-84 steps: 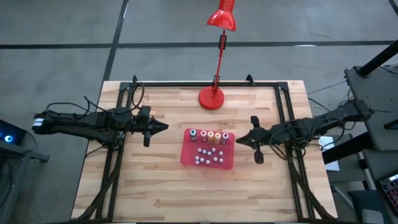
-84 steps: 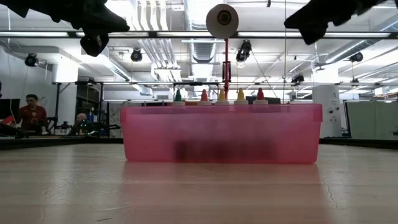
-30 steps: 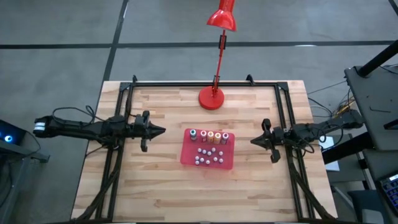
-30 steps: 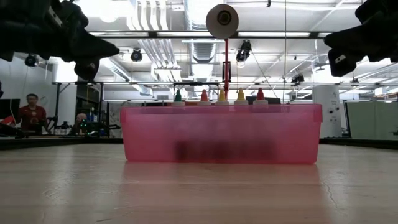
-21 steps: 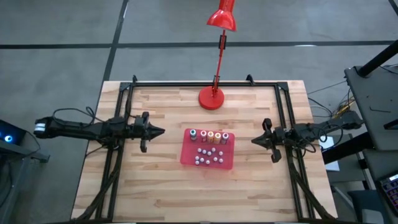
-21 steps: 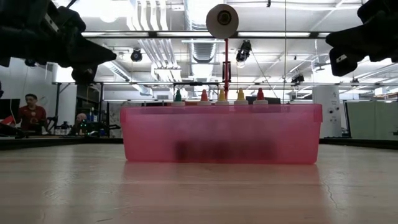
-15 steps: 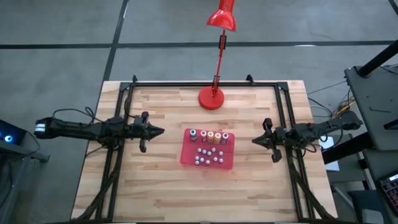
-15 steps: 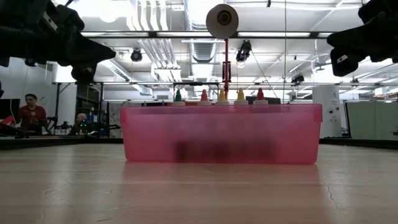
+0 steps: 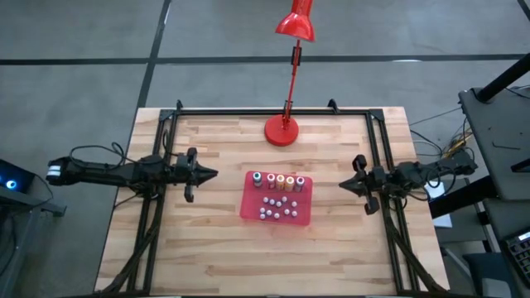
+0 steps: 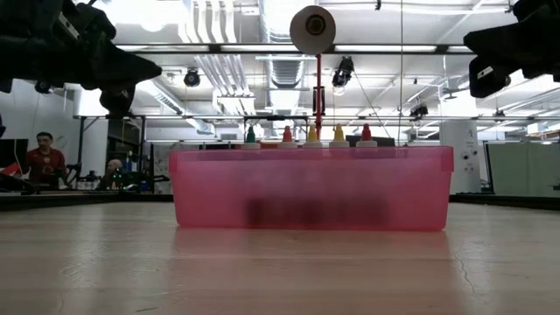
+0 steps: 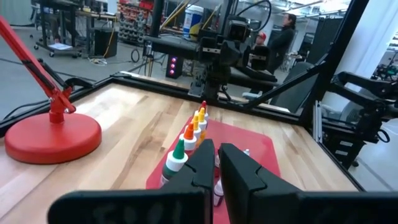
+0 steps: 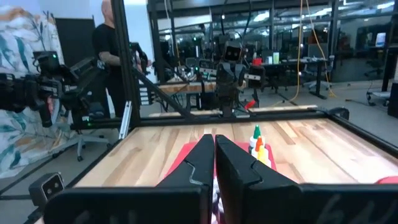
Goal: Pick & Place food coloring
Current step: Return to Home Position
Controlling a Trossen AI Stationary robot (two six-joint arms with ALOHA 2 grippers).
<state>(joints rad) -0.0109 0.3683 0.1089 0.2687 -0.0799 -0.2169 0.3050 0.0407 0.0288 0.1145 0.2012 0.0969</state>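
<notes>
Several tiny food coloring bottles [image 9: 278, 180] with coloured caps stand upright in a row along the far side of the red tray [image 9: 248, 207]. In the low view their caps [image 10: 308, 134] show above the tray's wall [image 10: 311, 188]. My left gripper [image 9: 214, 174] hovers shut and level to the tray's left, pointing at the bottles [image 11: 189, 137]. My right gripper [image 9: 343, 185] hovers shut to the tray's right, also pointing at the bottles [image 12: 258, 144]. Both are well above the table and hold nothing.
Small grey-white beads [image 9: 277, 207] lie in the tray's near half. A red desk lamp stands with its base [image 9: 281, 130] at the table's far middle. A dark metal frame [image 9: 166, 124] runs along the table's edges. People show in the room beyond.
The right gripper has drawn back from the tray toward its own table edge, both grippers staying shut and empty. Over the last second the right one has moved a little farther toward the right edge and tipped slightly upward. The tray and bottles have stayed put.
</notes>
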